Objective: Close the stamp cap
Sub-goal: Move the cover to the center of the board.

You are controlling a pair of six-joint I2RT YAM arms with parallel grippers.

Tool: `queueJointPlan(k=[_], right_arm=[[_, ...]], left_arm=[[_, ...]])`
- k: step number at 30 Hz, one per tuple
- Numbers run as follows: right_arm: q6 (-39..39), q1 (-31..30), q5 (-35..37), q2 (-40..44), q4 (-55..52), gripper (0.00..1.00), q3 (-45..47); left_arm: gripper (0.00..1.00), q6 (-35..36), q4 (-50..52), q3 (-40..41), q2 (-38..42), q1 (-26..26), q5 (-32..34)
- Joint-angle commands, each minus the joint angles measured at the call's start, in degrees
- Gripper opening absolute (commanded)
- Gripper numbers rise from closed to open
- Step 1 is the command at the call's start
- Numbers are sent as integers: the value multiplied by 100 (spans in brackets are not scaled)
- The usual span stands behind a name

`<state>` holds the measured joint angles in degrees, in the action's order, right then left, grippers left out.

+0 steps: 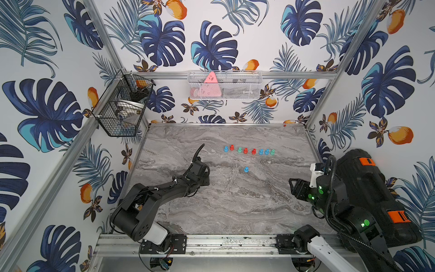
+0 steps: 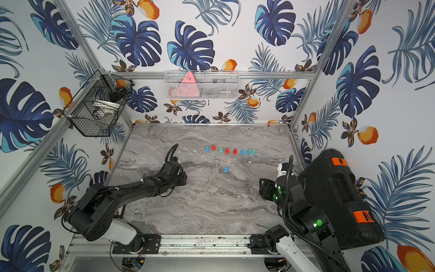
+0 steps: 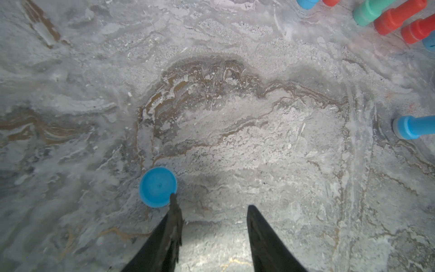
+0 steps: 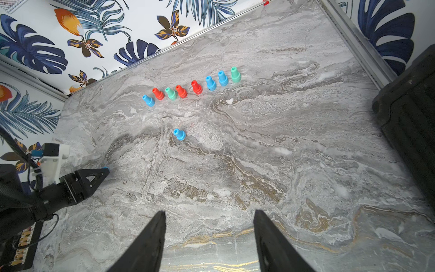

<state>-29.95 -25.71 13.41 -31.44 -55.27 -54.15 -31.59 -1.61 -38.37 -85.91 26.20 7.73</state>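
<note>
**Left gripper (image 3: pixel 211 201) open beside a loose blue cap (image 3: pixel 158 187) on the marble table (image 1: pixel 235 207).**

Its two fingers stand apart with nothing between them. The cap lies on the table outside the gap, and one fingertip (image 3: pixel 173 197) overlaps its rim in the left wrist view; whether they touch cannot be told. The lone blue stamp (image 1: pixel 246 169) stands upright near mid-table, well apart from the cap and between the two arms. Beyond it, toward the back wall, a row of eight stamps (image 1: pixel 245 150) in blue, red and green stands upright. The right gripper (image 4: pixel 209 213) hovers at the table's right side, jaws also apart and empty, next to a black case (image 1: pixel 367 195).
</note>
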Motion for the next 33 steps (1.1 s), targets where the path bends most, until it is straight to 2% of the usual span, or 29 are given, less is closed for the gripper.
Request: queueJointPlan(k=[1, 14, 25, 29, 33], right_arm=[[8, -4, 2, -11, 113, 62, -8], [16, -4, -28, 9, 113, 61, -1], [19, -3, -8, 32, 130, 61, -4], [16, -4, -6, 36, 130, 61, -3], [15, -4, 11, 62, 134, 61, 5]], left_arm=[[50, -6, -12, -85, 7, -11, 180], [50, 4, -215, -164, -530, -273, 214], [49, -180, -472, 25, -778, -282, -147], [49, -400, -712, 290, -800, 46, -175], [49, -646, -854, 284, -1027, 811, 65]])
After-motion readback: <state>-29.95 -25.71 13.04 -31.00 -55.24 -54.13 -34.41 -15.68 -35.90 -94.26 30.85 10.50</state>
